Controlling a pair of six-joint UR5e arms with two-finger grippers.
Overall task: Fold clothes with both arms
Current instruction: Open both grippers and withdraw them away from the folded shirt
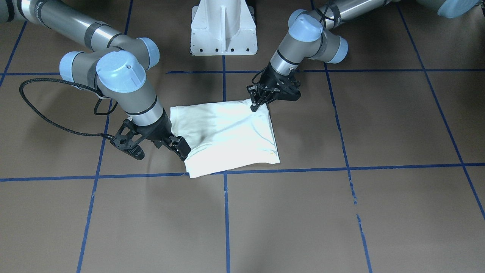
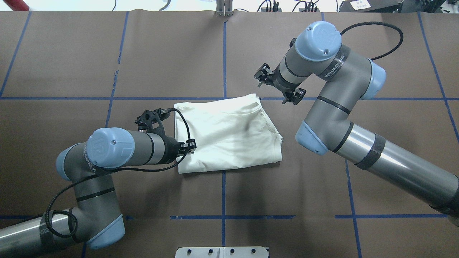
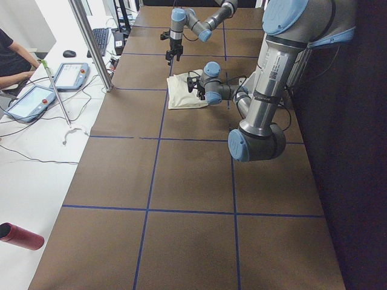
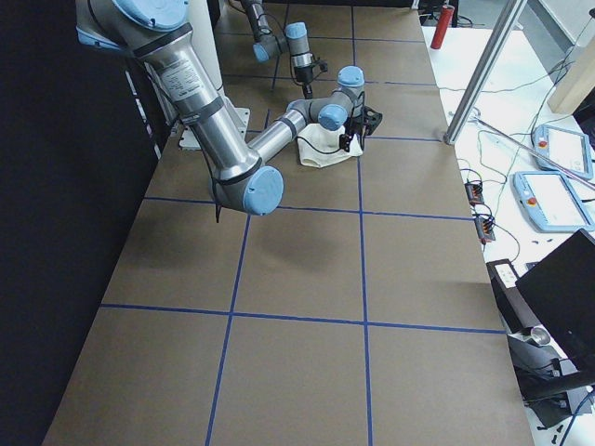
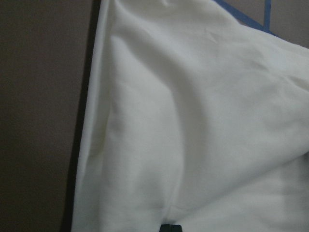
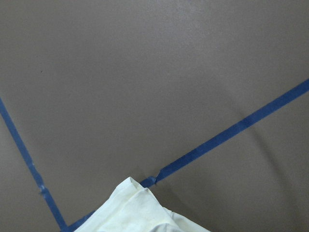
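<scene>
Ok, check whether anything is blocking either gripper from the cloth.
Nothing visible does. The left gripper sits right at one corner of the cloth, and the right gripper hovers just off the opposite side, with no other thing between.

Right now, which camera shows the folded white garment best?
Overhead exterior: the white garment lies nearly whole, only one edge hidden by the left gripper. Front-facing is similar; side views show it small; wrist views only parts.

Overhead, front, 2 end views far; 2 wrist views close; white cloth (image 2: 226, 132) common to all.
</scene>
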